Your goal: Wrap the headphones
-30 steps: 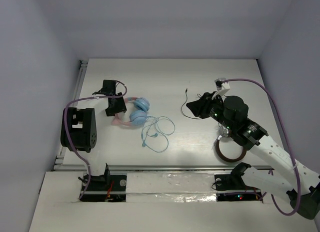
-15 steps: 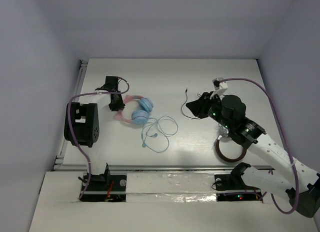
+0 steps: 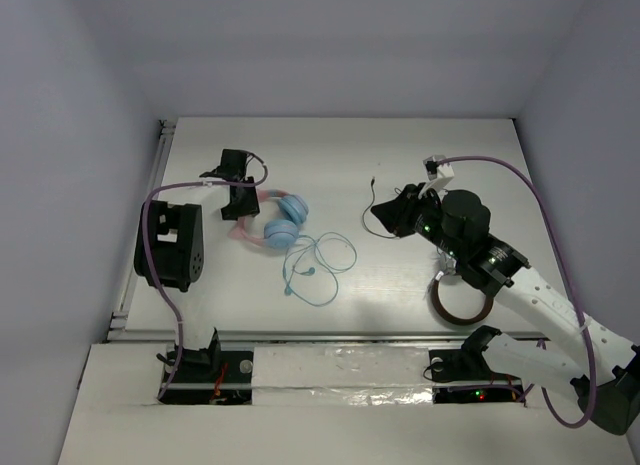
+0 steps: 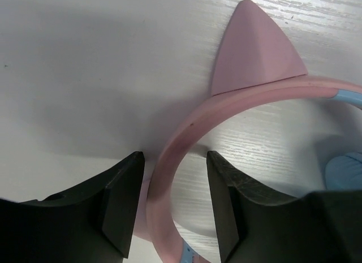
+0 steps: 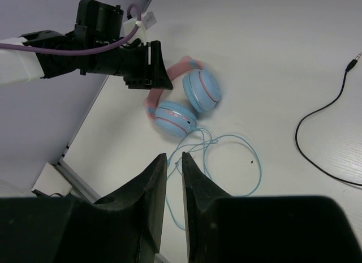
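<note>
The headphones (image 3: pixel 283 221) lie on the table left of centre, with a pink headband (image 4: pixel 186 133), a pink cat ear (image 4: pixel 254 48) and light-blue earcups (image 5: pixel 189 99). Their thin light-blue cable (image 3: pixel 322 261) lies in loose loops in front of them. My left gripper (image 3: pixel 238 199) is open, and its fingers straddle the headband with a gap on the right side (image 4: pixel 175 189). My right gripper (image 3: pixel 386 217) hovers over mid-table, right of the headphones. Its jaws are nearly closed and hold nothing (image 5: pixel 174 161).
A loose thin black cable (image 3: pixel 370 199) lies under and beside the right gripper and shows in the right wrist view (image 5: pixel 322 113). Brown-and-silver headphones (image 3: pixel 460 305) lie near the front edge under the right arm. The table's left edge is close to the left gripper.
My left gripper has moved a little farther back and to the right, and the headphones have shifted slightly right with it. The right arm has barely moved.
</note>
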`<state>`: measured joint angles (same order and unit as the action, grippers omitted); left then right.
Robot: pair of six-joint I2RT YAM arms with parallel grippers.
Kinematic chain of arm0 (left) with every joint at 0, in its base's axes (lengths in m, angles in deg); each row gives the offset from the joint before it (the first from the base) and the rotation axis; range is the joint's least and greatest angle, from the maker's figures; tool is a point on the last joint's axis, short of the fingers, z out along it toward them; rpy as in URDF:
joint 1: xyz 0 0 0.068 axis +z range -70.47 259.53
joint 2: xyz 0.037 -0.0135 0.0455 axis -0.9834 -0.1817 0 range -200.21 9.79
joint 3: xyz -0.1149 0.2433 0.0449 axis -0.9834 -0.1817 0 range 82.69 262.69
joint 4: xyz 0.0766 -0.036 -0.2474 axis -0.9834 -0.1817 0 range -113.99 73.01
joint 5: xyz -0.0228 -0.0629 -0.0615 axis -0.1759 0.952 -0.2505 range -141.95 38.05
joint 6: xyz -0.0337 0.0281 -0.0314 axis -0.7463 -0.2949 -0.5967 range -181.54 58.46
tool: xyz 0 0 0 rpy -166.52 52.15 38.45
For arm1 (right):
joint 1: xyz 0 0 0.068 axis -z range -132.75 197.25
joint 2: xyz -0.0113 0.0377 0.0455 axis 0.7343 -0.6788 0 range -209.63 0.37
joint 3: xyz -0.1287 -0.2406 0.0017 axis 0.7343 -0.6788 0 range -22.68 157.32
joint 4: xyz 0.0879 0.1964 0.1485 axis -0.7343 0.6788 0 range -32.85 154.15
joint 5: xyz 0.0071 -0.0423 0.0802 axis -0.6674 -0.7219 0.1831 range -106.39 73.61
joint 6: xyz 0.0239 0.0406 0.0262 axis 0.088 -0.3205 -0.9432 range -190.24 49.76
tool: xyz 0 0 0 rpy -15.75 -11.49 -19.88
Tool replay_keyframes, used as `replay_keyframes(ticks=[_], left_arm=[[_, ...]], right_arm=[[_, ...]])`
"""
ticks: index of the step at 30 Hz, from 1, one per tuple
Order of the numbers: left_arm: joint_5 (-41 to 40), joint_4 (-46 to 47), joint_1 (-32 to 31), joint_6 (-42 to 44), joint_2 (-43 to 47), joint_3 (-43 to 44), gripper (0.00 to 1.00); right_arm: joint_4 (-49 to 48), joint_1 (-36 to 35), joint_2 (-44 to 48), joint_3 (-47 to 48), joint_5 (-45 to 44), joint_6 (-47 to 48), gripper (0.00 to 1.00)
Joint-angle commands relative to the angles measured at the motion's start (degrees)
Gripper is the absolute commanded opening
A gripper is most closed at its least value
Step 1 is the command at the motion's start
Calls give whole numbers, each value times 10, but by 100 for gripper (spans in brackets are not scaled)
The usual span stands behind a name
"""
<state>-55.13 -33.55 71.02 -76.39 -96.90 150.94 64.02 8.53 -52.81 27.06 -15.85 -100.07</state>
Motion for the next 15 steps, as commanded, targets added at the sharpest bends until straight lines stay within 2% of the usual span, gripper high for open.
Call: replay_keyframes(ticks=[1,7,13,15], left_arm=[[-15,-30,0,14,-33,14,44],[-27,-19,-5,25,-70,36,39],[-25,-4,-5,22,-44,28,45],[-22,-5,-5,24,-47,29,44]], right_arm=[[-32,-9,4,1,3,5,23],[-35,-9,-6,3,9,1,23],[-31,-9,0,2,1,1,23],[-33,-9,-2,3,2,0,23]])
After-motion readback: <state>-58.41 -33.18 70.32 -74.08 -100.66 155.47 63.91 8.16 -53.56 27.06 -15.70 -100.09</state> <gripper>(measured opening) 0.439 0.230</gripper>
